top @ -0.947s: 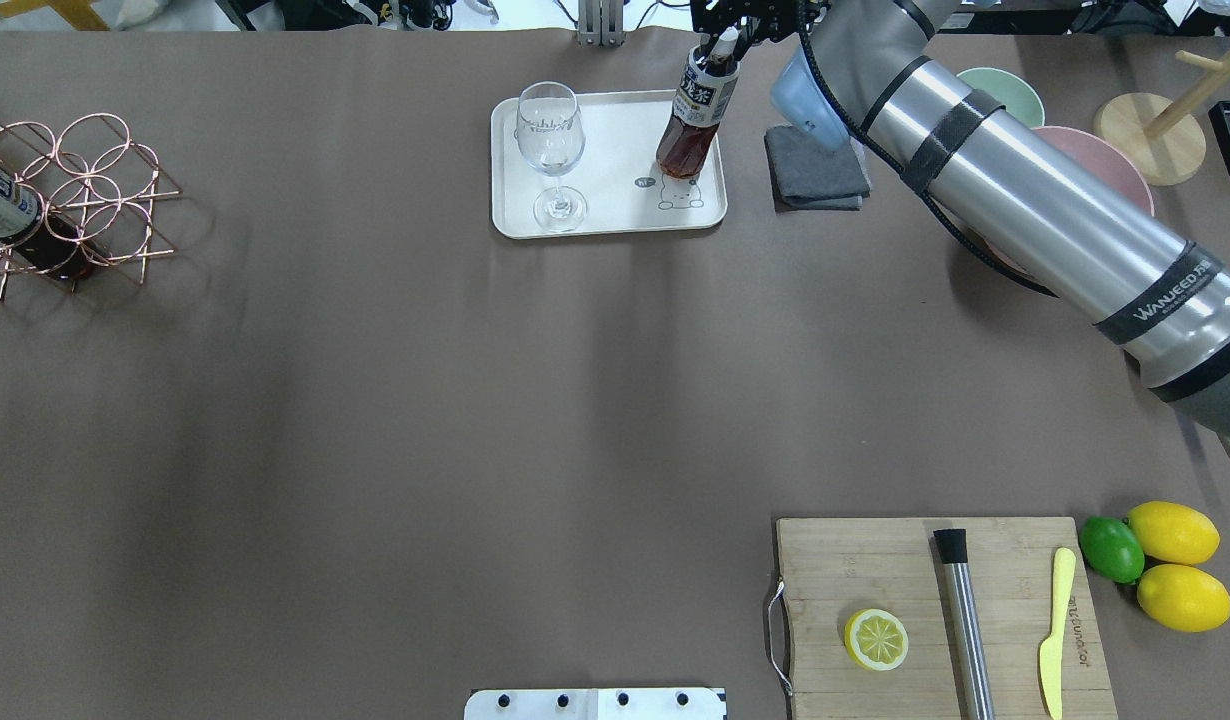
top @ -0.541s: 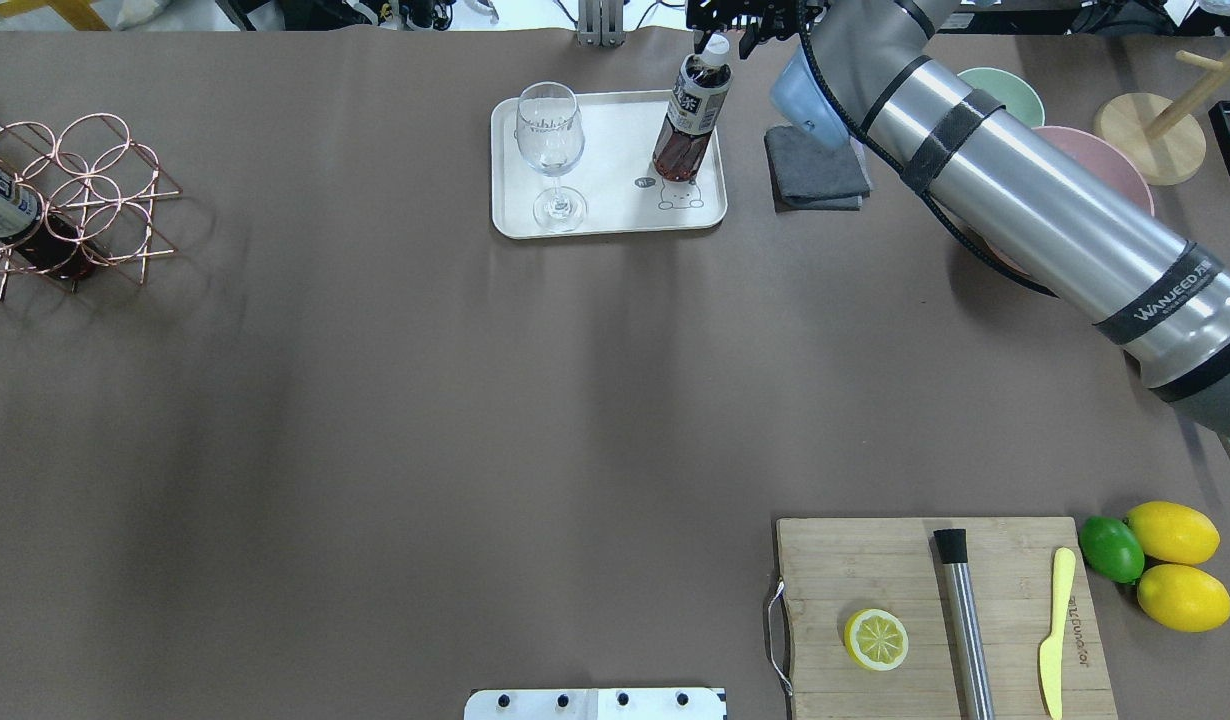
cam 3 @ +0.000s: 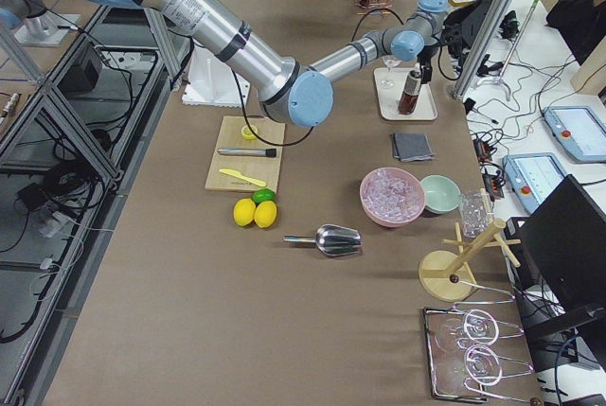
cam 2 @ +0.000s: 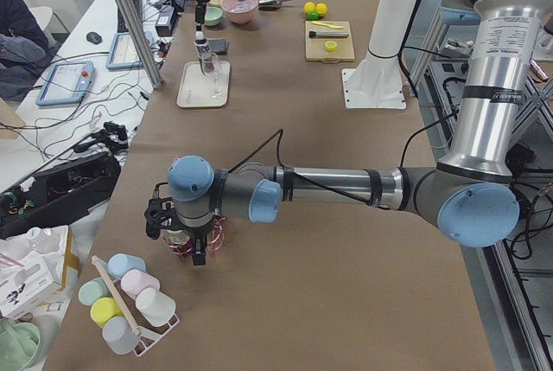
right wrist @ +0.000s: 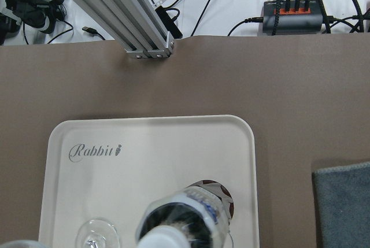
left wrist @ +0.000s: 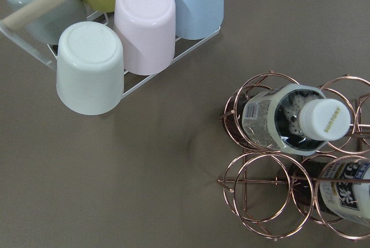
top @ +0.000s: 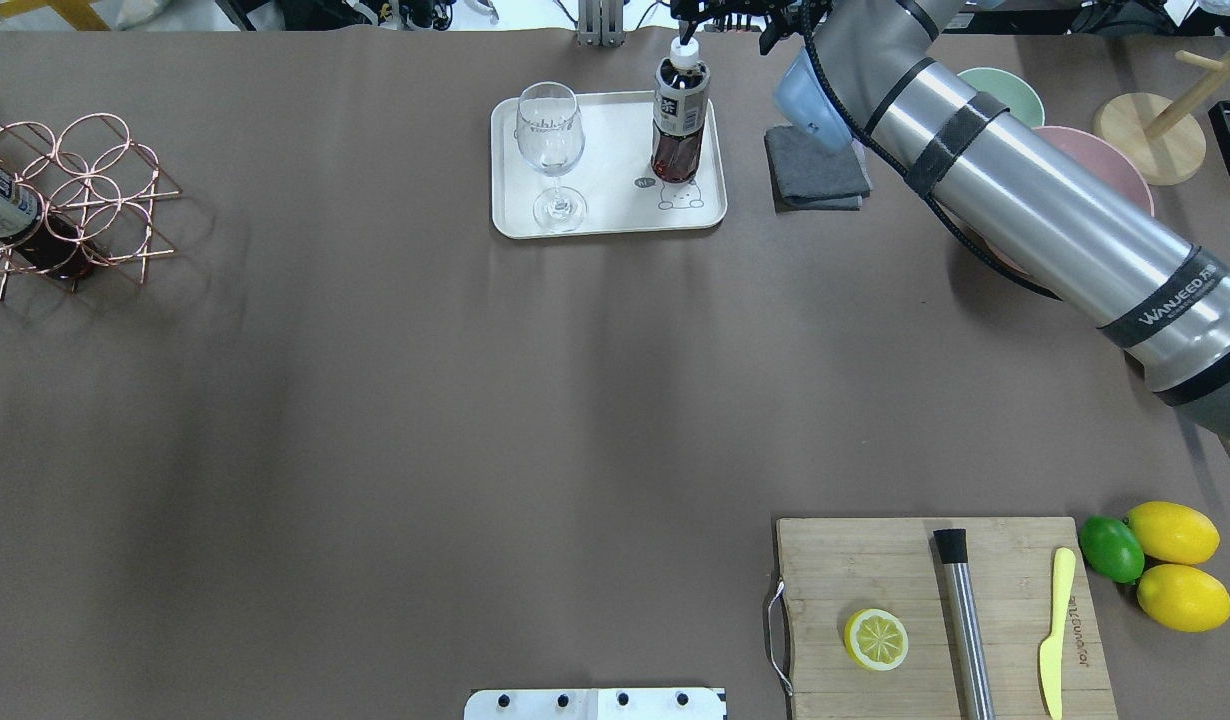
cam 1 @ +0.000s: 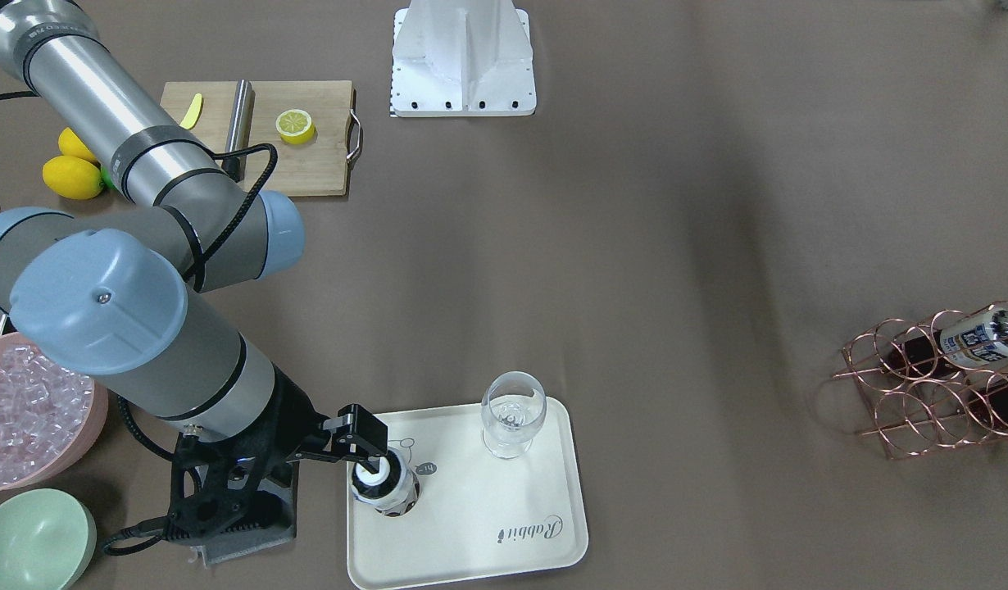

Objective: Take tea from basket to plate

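The small clear plastic bottle of dark tea with a white cap stands upright on the cream-white rectangular plate, on its 3 o'clock side in the overhead view. The right gripper sits about the cap; whether it really grips, I cannot tell. If a finger drags while leaving, the tall bottle may topple toward the clear wine glass at its 9 o'clock.

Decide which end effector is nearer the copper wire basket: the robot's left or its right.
Left. The left end effector hangs right above the basket; the right end effector is far along the table, at the tea bottle standing on the plate.
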